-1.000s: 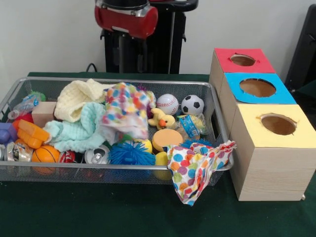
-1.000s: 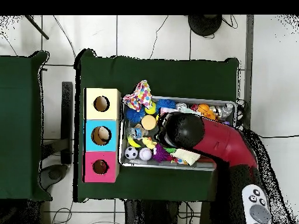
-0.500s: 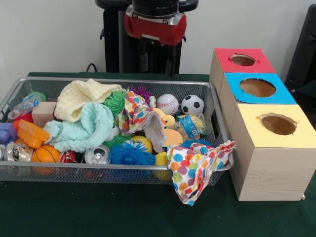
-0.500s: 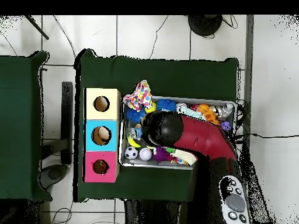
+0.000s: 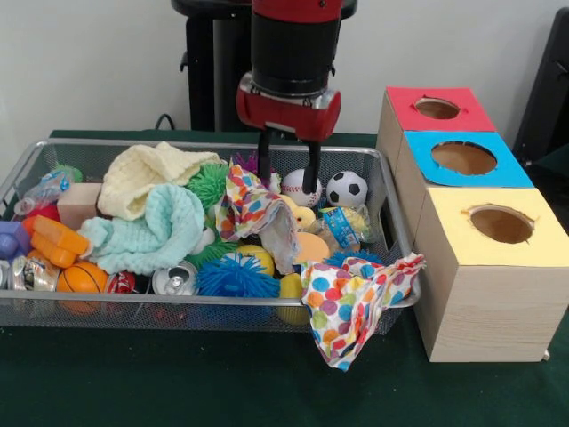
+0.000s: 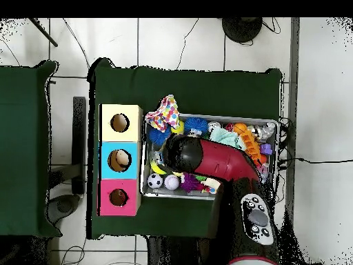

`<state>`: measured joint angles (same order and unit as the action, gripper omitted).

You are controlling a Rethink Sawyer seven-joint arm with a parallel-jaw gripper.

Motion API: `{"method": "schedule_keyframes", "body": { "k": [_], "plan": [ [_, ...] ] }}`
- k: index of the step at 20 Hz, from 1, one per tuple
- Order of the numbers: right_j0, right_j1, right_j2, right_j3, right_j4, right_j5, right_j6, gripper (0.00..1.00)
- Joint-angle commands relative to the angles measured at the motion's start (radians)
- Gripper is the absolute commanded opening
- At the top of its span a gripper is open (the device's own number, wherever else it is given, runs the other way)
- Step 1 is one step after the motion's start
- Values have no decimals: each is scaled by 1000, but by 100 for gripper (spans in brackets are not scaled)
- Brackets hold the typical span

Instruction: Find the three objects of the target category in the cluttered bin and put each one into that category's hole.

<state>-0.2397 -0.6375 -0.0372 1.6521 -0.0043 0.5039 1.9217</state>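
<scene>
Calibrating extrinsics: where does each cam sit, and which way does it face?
Front view: across the table, facing the pedestal; arm descends with open claw over the bin, by the baseball.
Overhead view: above, looking straight down; red arm crosses the bin.
Shared: bin, three boxes, red-surround hole.

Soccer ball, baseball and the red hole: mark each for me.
Soccer ball (image 5: 347, 189), front view, on its white front face.
Baseball (image 5: 294, 187), front view, on its left half.
Red hole (image 5: 437, 108), front view, in the dark opening.
</scene>
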Motion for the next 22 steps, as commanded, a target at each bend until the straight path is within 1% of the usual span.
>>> {"method": "schedule_keyframes", "body": {
  "k": [1,3,5,7,9,12,13,22],
  "plan": [
    [30,137,-39,36,-12,-125,220,100],
    [44,151,-58,29,-8,-137,217,100],
    [48,160,-61,29,0,-148,205,100],
    [43,174,-44,30,15,-148,188,100],
    [30,183,-10,44,30,-143,173,100],
    [18,170,32,76,40,-131,155,100],
    [21,163,33,83,39,-125,153,100],
    [42,112,3,109,30,-62,142,100]
  ]
}}
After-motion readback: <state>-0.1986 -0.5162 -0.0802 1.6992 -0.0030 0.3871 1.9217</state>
